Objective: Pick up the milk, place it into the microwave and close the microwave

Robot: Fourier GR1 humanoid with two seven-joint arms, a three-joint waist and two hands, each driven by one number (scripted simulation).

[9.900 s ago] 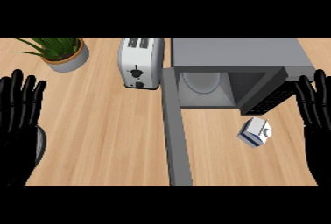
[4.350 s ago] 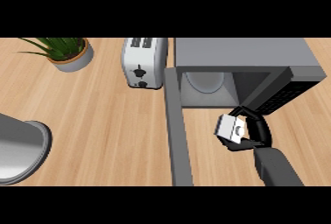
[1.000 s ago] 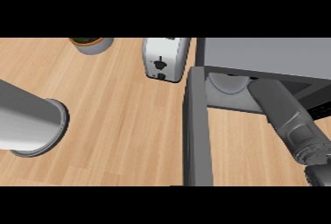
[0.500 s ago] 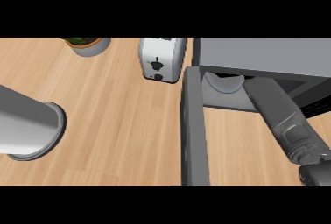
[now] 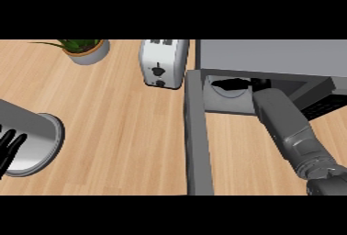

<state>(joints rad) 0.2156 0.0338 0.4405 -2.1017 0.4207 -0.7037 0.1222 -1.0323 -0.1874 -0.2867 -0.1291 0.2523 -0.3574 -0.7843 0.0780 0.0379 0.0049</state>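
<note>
Since half a second before, my view had swung a little to the right: the toaster [image 5: 163, 63] and the potted plant [image 5: 86, 48] sat further left in the picture, and the fingers of my left robot hand [image 5: 9, 148] had come into sight at the left edge. Those fingers were straight and spread, lying over the grey cylinder [image 5: 30, 137] that stood on the wooden table [image 5: 115, 128].

My right forearm [image 5: 288, 128] ran up from the lower right corner into the open mouth of the microwave [image 5: 271, 57]. Only a dark shape of my right robot hand [image 5: 234, 84] showed inside, above the pale turntable plate [image 5: 227, 94], and I could not tell whether its fingers were apart or clamped on anything. The milk did not show anywhere; if it was inside the cavity, the arm and the shadow hid it.

The microwave door [image 5: 196, 137] stood open, seen edge-on as a long grey bar reaching from the oven's left front corner down toward me. The dark control panel [image 5: 324, 103] showed at the right of the cavity. The toaster stood just beside the microwave's left side, with the plant well apart from it near the table's far left.
</note>
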